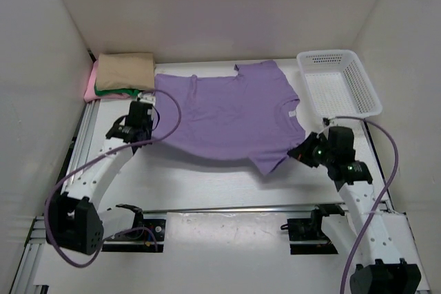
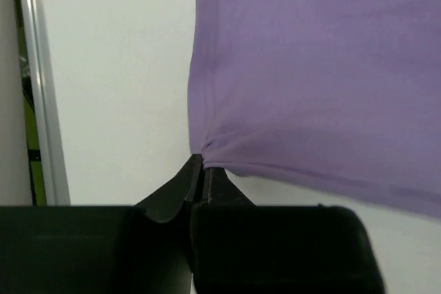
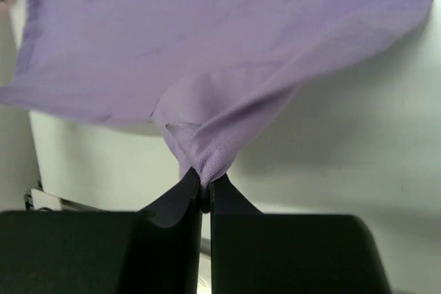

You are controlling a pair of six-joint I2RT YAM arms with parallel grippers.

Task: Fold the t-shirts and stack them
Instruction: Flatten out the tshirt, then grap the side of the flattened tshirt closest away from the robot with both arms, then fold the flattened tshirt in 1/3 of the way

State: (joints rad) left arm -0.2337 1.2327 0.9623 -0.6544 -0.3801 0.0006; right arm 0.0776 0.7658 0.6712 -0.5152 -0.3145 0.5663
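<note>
At the far left a folded tan cloth shirt [image 1: 125,69] is lying on top of a dark green shirt [image 1: 114,91] and a pink shirt [image 1: 90,87]. Just beside that stack, the left gripper [image 2: 202,166] is pinching the left edge of the lavender purple cloth t-shirt [image 1: 231,108], which is held spread out with its near edge lifted above the white table [image 1: 207,184]. The right gripper [image 3: 205,184] is clamping a bunched fold at the shirt's right side. The white plastic mesh basket [image 1: 365,87] is standing apart at the far right. To fold cleanly, both arms should probably be lifting together, keeping the cloth level and lightly taut and staying clear of the stack.
</note>
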